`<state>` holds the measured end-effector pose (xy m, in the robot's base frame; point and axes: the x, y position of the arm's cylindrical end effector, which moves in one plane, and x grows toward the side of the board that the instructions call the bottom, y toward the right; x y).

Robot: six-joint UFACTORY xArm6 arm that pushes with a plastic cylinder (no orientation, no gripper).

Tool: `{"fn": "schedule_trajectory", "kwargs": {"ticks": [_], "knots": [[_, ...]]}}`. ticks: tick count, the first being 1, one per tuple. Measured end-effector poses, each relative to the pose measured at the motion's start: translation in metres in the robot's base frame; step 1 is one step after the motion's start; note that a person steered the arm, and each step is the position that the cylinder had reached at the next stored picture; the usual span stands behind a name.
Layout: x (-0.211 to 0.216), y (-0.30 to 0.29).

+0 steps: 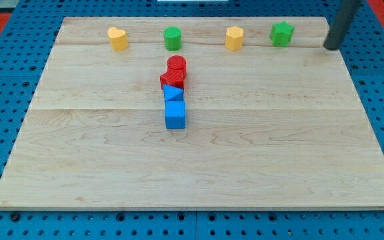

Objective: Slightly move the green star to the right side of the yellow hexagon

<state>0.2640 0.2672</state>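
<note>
Star (282, 33) looks light, rigid, prob slides easy on board (199, 167); already right of hexagon (234, 38). Push its flat side. No claw, just my tip (330, 47), right of star, apart.

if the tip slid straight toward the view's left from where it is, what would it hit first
Probably the green star: my tip sits to its right, and the yellow hexagon comes after it. Depth is unclear, so it might pass just below.

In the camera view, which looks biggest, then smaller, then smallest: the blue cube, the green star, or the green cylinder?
1. Blue cube: looks biggest, though it is also nearest the view's bottom, so nearness may help.
2. Green star and green cylinder: look about alike, too close to rank.
</note>
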Motion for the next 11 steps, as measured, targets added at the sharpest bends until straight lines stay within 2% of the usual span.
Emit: {"fn": "schedule_trajectory", "kwargs": {"ticks": [1,2,4,5,6,7,9,11], "knots": [[-0.059,-0.027],[-0.063,-0.06],[-0.037,-0.059],[-0.041,-0.048],[-0.061,-0.087],[-0.056,-0.1],[-0.039,-0.058],[-0.037,-0.058]]}}
